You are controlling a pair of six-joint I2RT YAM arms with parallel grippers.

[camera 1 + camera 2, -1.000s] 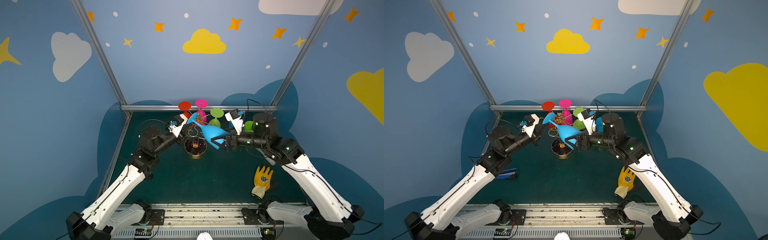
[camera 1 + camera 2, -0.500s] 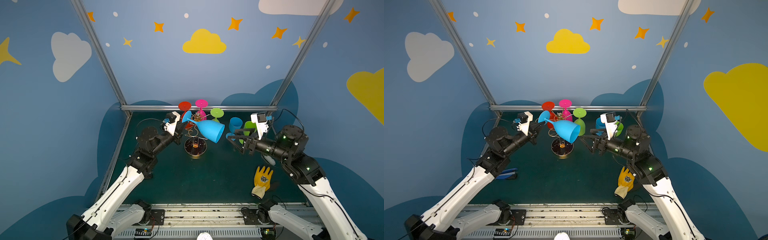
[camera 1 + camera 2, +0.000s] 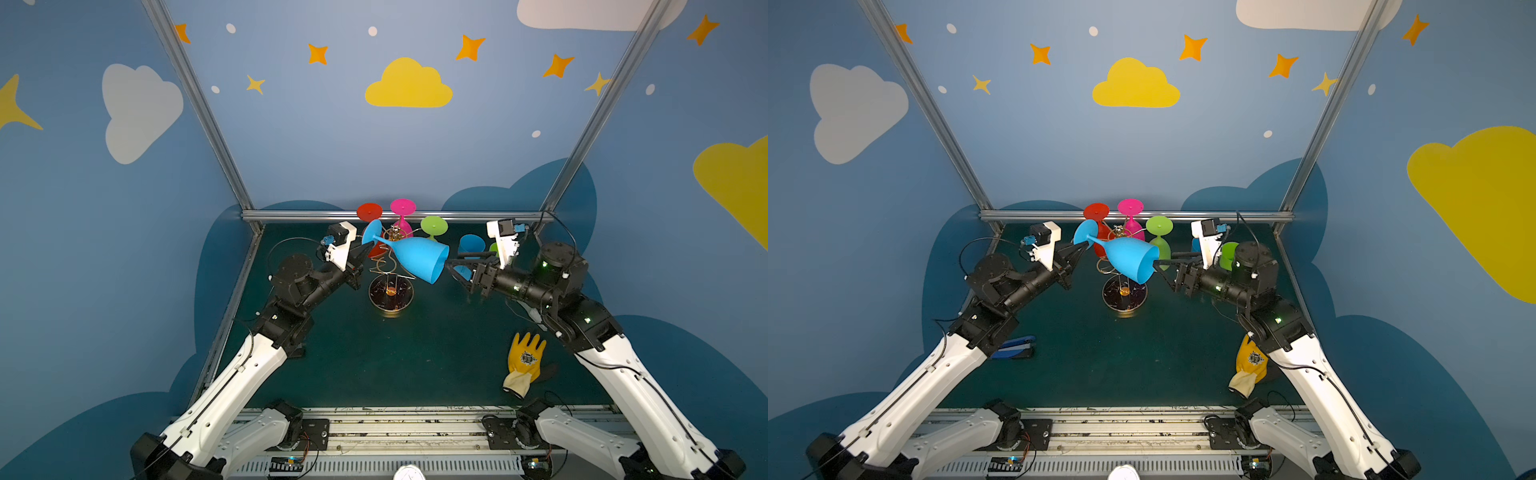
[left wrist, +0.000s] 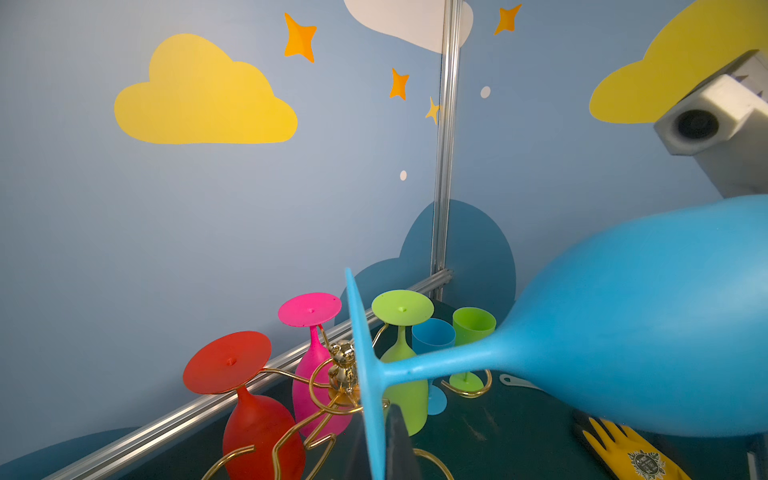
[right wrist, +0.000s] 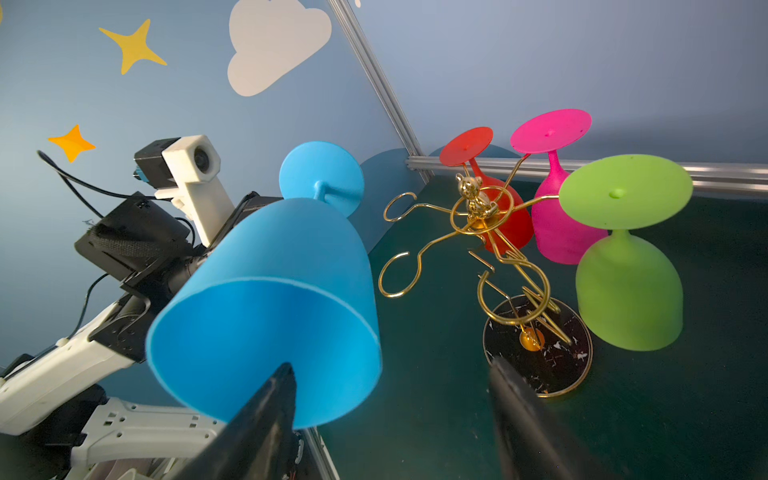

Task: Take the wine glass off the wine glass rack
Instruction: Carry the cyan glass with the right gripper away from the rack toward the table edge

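The blue wine glass (image 3: 419, 257) (image 3: 1129, 259) lies sideways in the air above the rack, its mouth turned to the right. My left gripper (image 3: 368, 249) (image 4: 374, 424) is shut on its round foot. The gold wire wine glass rack (image 3: 390, 293) (image 5: 478, 220) stands at mid-table on a dark round base. My right gripper (image 3: 455, 272) (image 5: 390, 365) is open at the bowl's mouth (image 5: 270, 332). One of its fingertips (image 5: 286, 374) overlaps the opening and the other stands outside the rim. A red (image 3: 369, 212), a pink (image 3: 402, 206) and a green glass (image 3: 433, 226) hang upside down on the rack.
A blue cup (image 3: 471, 245) and a green cup (image 3: 1229, 253) stand behind my right gripper. A yellow glove (image 3: 525, 361) lies at the front right. A blue object (image 3: 1015, 347) lies under the left arm. The back rail (image 3: 457, 215) runs just behind the rack.
The left gripper has raised the blue glass to a more level pose. The right gripper pulled back to the right, then came back to the bowl's mouth with its jaws narrower.
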